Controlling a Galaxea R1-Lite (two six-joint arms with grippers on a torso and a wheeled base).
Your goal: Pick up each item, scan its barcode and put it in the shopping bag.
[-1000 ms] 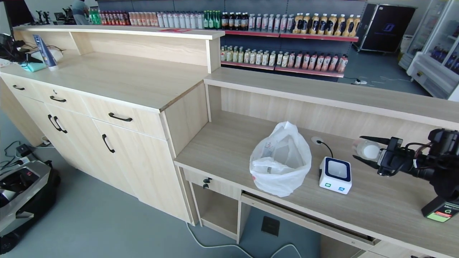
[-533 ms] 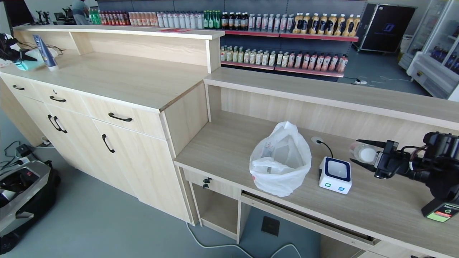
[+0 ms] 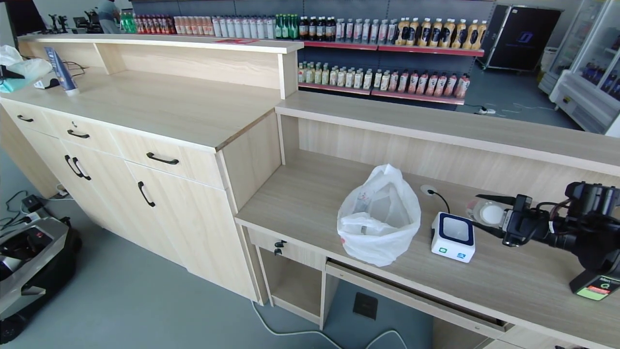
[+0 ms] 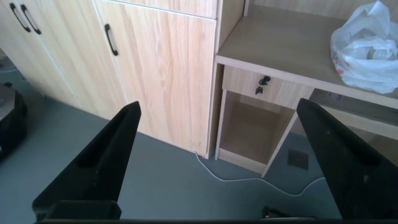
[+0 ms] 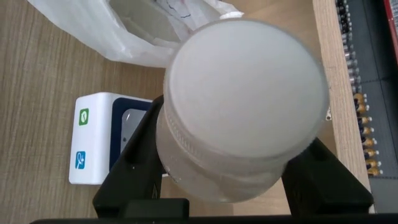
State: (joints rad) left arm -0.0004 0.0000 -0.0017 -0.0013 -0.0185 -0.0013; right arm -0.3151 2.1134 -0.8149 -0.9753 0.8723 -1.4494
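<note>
**Jar drops lower and closer to the scanner**

Over the last second the right end effector (image 3: 477, 210) has carried the jar (image 3: 488, 212) leftward and down, from above the tabletop's (image 3: 310, 194) right part to just beside the scanner (image 3: 453, 236). The bag and the scanner have kept their places.

At the far left, the left end effector (image 4: 217, 106) hangs over the floor in front of the cabinet doors, its fingers spread wide with nothing between them.

The white plastic shopping bag (image 3: 379, 215) stands mouth-up on the lower tabletop. Pale things lie inside it, though I cannot tell what they are. Just right of it sits the white scanner with its dark-framed window facing up.

The right end effector pinches the translucent, white-lidded jar from both sides, holding it on its side at the scanner's far right corner. In the right wrist view the jar (image 5: 242, 106) hangs over the scanner's (image 5: 106, 146) edge, with the bag (image 5: 137, 31) beyond. No barcode is visible.

A dark pack with a green label (image 3: 593, 286) stands at the tabletop's right edge.

By my reading, the jar's pick-up is done and its scan is in hand. Bagging is left, and the dark pack likely waits its turn.
</note>
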